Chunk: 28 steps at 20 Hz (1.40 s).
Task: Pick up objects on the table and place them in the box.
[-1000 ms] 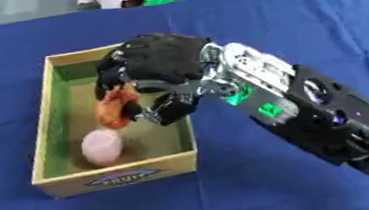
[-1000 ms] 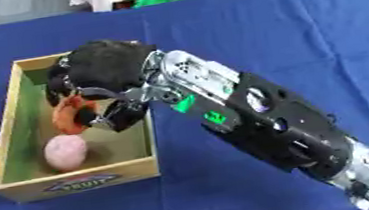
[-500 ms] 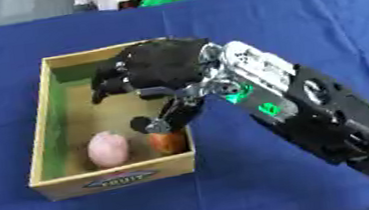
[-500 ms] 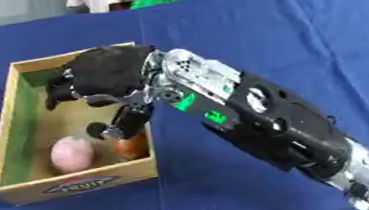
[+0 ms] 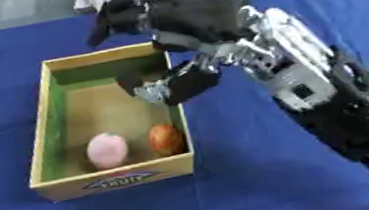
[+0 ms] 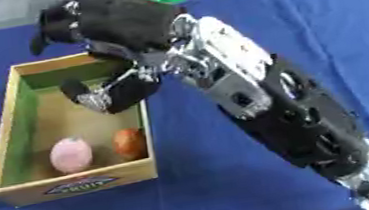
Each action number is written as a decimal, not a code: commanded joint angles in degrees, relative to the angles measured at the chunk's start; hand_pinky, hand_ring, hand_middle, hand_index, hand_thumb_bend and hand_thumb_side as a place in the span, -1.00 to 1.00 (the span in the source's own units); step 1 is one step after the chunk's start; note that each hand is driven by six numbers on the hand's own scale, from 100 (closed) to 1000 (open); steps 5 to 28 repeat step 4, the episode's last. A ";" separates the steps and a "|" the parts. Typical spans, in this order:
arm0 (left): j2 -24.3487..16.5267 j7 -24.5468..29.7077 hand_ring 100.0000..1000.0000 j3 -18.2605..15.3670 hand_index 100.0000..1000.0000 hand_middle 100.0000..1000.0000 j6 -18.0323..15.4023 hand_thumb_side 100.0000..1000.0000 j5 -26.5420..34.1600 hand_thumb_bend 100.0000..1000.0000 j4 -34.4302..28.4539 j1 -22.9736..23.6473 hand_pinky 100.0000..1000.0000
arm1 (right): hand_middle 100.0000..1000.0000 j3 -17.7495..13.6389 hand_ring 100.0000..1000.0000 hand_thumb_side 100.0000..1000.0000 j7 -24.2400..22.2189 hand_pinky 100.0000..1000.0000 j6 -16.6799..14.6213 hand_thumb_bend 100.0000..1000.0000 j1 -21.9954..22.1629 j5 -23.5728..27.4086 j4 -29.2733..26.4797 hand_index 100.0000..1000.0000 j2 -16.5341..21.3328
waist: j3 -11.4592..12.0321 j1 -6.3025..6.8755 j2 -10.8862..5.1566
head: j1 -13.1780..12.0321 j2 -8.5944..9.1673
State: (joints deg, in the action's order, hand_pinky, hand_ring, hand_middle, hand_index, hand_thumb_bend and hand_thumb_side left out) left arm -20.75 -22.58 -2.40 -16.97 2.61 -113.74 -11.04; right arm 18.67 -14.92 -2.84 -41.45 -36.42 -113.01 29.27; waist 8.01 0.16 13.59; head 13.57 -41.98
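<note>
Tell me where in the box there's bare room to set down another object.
The box floor is bare from its far wall to the middle, left of the right hand hanging at its right wall. The near end is crowded: the pink object and orange object lie there together.

Box [image 5: 113, 178] on blue table [image 5: 233, 186]

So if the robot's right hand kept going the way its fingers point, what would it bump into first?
Probably nothing in view: the right hand hangs over the box's far end, fingers roughly level. Depth is hard to judge.
</note>
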 commanded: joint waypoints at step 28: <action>-1.61 -0.69 0.72 -1.05 0.46 0.40 -0.15 0.61 -0.48 -0.74 -0.85 0.15 0.46 | 0.38 -8.54 0.48 0.39 14.82 0.52 0.66 -1.00 3.94 11.52 -1.58 0.61 8.44 | -0.74 0.14 -1.16 | -1.82 -0.92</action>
